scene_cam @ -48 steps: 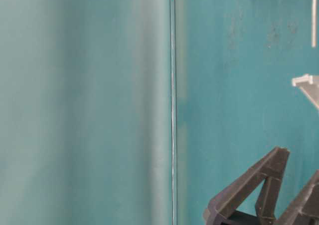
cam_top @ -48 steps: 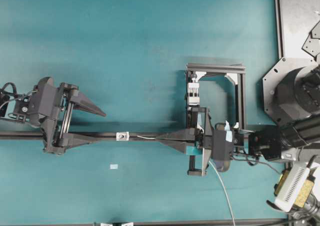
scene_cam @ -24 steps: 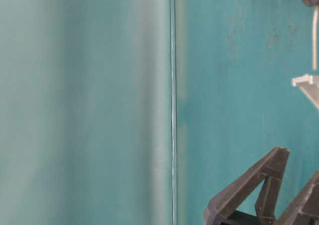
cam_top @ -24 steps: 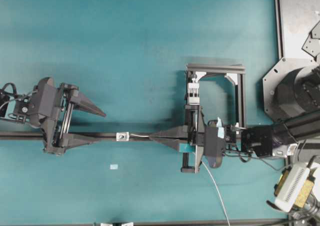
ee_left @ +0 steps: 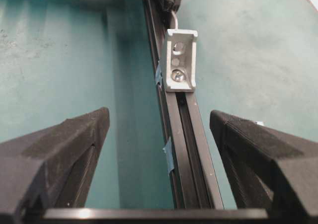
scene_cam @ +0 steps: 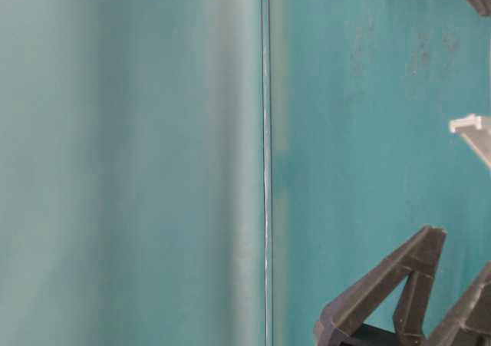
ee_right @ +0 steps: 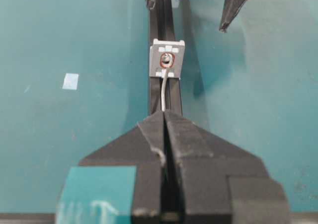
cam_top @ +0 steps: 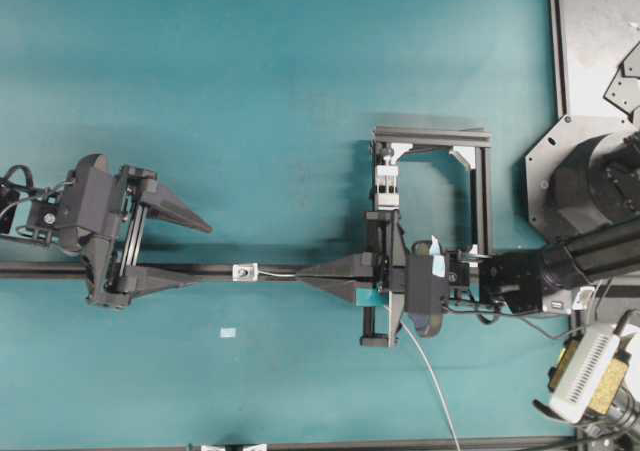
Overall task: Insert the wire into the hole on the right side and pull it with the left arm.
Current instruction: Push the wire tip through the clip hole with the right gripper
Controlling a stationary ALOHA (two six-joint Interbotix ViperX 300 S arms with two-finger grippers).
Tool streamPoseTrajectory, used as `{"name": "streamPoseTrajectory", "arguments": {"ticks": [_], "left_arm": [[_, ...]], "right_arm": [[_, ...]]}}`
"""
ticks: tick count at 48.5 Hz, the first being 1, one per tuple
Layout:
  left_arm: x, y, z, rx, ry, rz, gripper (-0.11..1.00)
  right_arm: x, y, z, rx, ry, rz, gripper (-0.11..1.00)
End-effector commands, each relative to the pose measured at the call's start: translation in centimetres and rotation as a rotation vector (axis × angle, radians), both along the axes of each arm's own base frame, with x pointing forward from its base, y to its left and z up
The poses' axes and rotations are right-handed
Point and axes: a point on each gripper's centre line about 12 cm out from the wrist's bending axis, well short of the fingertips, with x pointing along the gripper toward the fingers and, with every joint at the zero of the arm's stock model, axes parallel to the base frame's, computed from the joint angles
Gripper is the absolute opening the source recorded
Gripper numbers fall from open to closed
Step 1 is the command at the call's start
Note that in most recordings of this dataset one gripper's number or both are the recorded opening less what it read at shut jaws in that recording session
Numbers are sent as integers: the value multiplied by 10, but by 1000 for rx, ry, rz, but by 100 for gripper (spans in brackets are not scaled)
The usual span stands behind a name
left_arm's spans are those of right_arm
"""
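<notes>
R gripper (ee_right: 164,115) clamped on wire (ee_right: 164,96) near its tip to aim it; tip at hole (ee_right: 167,60) in bracket (ee_left: 179,60). L gripper (cam_top: 200,251) spread wide astride rail (ee_left: 186,134), ready to pull

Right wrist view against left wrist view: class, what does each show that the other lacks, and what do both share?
Only the right wrist view: the ringed hole that the wire's tip meets; a pale square tape scrap.

Only the left wrist view: blue tape on the rail.

Both: the right hand shut on the thin pale grey wire, the left hand open astride the rail, the small silvery bracket, black rail, teal table.
</notes>
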Motion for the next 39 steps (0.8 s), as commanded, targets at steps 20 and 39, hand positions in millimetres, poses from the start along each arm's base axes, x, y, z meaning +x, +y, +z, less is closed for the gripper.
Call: {"name": "streamPoseTrajectory", "arguments": {"ticks": [20,39], "left_arm": [[3,0,7,-4,-26,0,85],[3,0,7,-3,-26,-2,85]], "right_arm": [[5,1,8,15,-33,-3,0],[7,1,9,16,-39,-2,0]]}}
